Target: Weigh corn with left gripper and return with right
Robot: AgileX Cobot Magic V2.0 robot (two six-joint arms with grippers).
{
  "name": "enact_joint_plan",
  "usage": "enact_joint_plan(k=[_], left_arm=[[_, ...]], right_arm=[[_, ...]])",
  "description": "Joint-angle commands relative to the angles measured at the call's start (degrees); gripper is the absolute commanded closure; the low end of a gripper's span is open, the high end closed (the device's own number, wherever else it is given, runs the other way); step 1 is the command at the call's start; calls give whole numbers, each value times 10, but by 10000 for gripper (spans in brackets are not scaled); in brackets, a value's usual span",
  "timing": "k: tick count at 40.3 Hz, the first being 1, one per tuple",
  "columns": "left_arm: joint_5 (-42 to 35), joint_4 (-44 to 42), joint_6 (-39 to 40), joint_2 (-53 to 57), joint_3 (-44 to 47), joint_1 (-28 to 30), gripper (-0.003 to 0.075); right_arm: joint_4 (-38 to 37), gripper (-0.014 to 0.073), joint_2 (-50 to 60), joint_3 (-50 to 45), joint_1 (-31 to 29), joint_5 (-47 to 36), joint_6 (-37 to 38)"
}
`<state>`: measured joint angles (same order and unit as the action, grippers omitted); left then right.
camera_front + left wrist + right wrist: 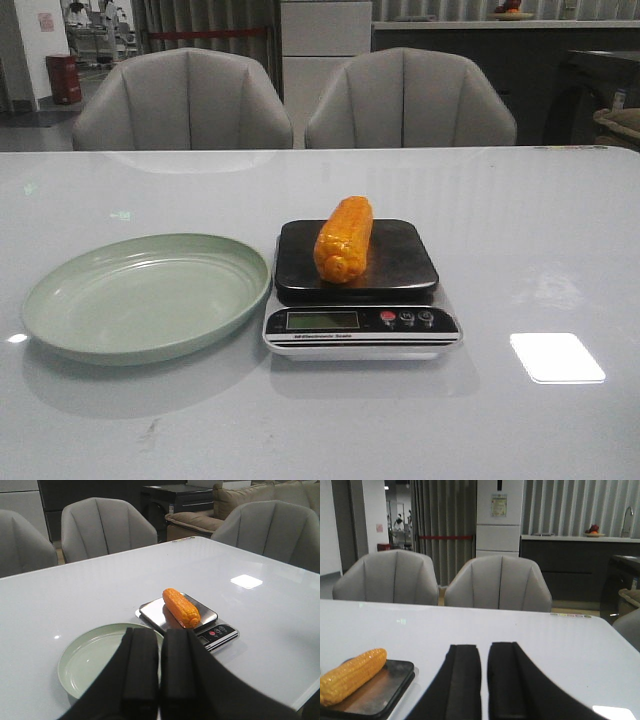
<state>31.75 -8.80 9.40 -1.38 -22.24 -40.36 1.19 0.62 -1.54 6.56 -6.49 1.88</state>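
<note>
Now the corn (351,674) lies on the scale (380,692), ahead-left of the empty, partly open right hand (484,680), its long axis angled away.

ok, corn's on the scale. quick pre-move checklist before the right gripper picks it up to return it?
1. Corn lying fully on the scale platform: ok.
2. Left gripper clear of corn, nothing held: ok.
3. Right gripper empty: ok; fingers only partly open, so open before approach: not ok.
4. Plate empty, beside the scale, ready for return: ok.
5. Scale display reading registered: cannot tell, screen too small to read.
</note>
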Motion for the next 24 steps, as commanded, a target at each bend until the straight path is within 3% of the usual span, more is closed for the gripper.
enact_joint_plan(k=[1, 9, 17, 24], left_arm=[[-48, -3, 0, -7, -14, 0, 600], [-48, -3, 0, -7, -14, 0, 600], [-48, -3, 0, -7, -14, 0, 600], [-48, -3, 0, -7, -14, 0, 600]], right_arm=[[6, 381, 6, 41, -2, -38, 18], [6, 381, -86, 162, -2, 88, 18], [6, 381, -217, 252, -2, 116, 18], [6, 381, -266, 260, -2, 112, 18]])
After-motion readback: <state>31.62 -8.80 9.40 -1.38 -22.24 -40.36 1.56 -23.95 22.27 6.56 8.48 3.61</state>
